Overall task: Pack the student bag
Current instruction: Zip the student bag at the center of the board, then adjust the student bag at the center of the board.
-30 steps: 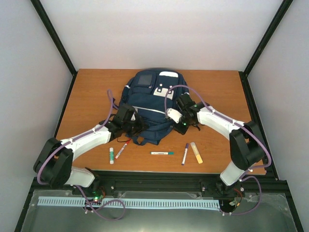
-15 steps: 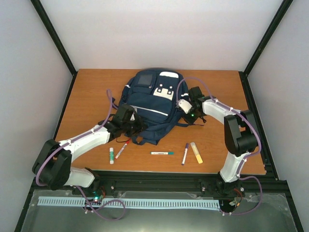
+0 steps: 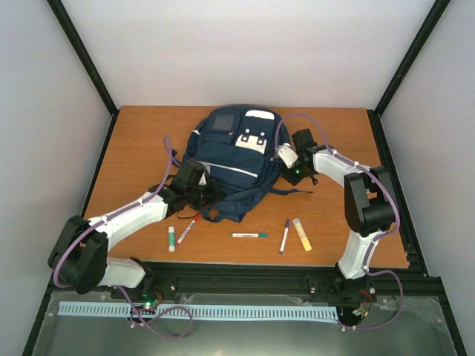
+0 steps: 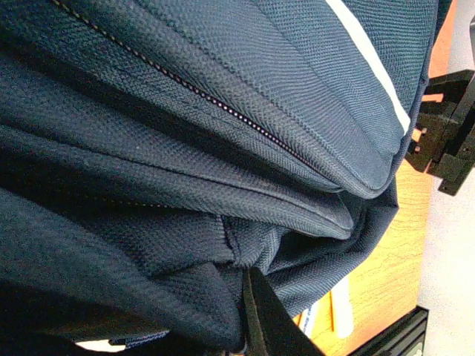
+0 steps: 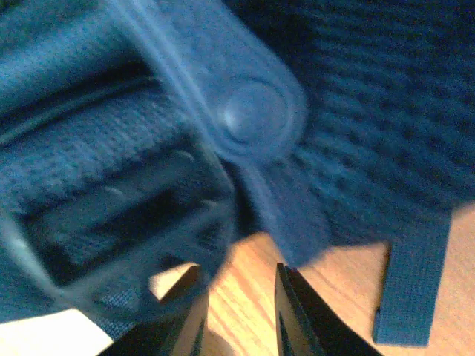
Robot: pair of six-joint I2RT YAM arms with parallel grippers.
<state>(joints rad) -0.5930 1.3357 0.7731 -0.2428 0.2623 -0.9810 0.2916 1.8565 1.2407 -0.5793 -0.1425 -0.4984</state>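
Observation:
The student bag (image 3: 234, 159), navy blue with a white stripe and white patches, lies flat at the middle of the table. My left gripper (image 3: 205, 194) is at the bag's near left edge. In the left wrist view navy fabric (image 4: 185, 148) fills the frame and is bunched against my one visible dark finger (image 4: 269, 320); the other finger is hidden under the cloth. My right gripper (image 3: 292, 166) is at the bag's right side. In the right wrist view its jaws (image 5: 237, 273) stand slightly apart over bare wood, with a strap buckle (image 5: 111, 215) and a snap tab (image 5: 249, 111) just ahead.
Near the front of the table lie a glue stick (image 3: 171, 238), a red pen (image 3: 186, 231), a green marker (image 3: 249, 235), a purple pen (image 3: 285, 236) and a yellow highlighter (image 3: 301, 233). A loose strap (image 5: 412, 282) trails from the bag's right side.
My right arm has shifted only slightly, its gripper still at the bag's right side. My left gripper has stayed on the bag's near left edge.

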